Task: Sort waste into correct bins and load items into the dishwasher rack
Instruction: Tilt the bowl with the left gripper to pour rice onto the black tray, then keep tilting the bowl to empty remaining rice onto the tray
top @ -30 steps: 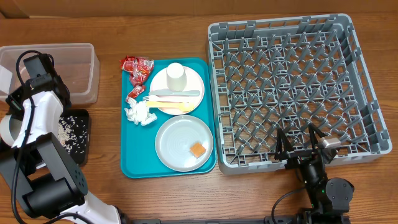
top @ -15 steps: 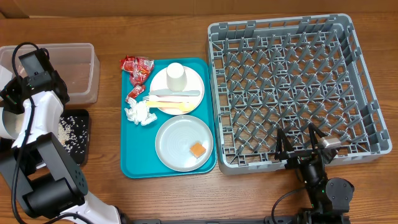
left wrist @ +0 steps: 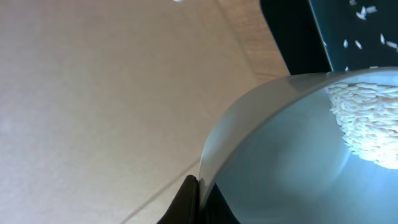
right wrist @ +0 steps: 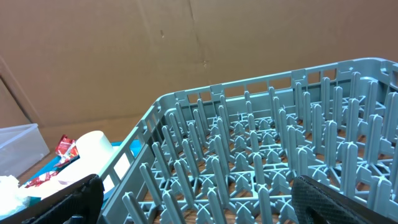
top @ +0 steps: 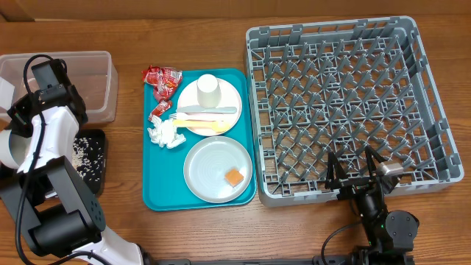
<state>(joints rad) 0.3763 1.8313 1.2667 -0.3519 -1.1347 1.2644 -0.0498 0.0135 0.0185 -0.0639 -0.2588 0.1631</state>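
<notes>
Wooden table (top: pixel 191 228), brown and grained. Set directly on it, left to right: clear tub (top: pixel 99 57) at the far side, black tray (top: pixel 92 173) just in front (partly hidden), teal tray (top: pixel 165 177) mid-table, grey dishwasher rack (top: pixel 331 33) on the right. Red wrapper (top: pixel 160 76) at the teal tray's far left corner, partly on the wood.

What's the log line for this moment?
left end effector: shut on bowl | bowl: rice inside, near black tray | right end effector: open, by rack

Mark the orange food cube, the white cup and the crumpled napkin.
orange food cube (top: pixel 234 177), overhead view, top face.
white cup (top: pixel 208 87), overhead view, its top.
crumpled napkin (top: pixel 166 133), overhead view, its middle.
</notes>
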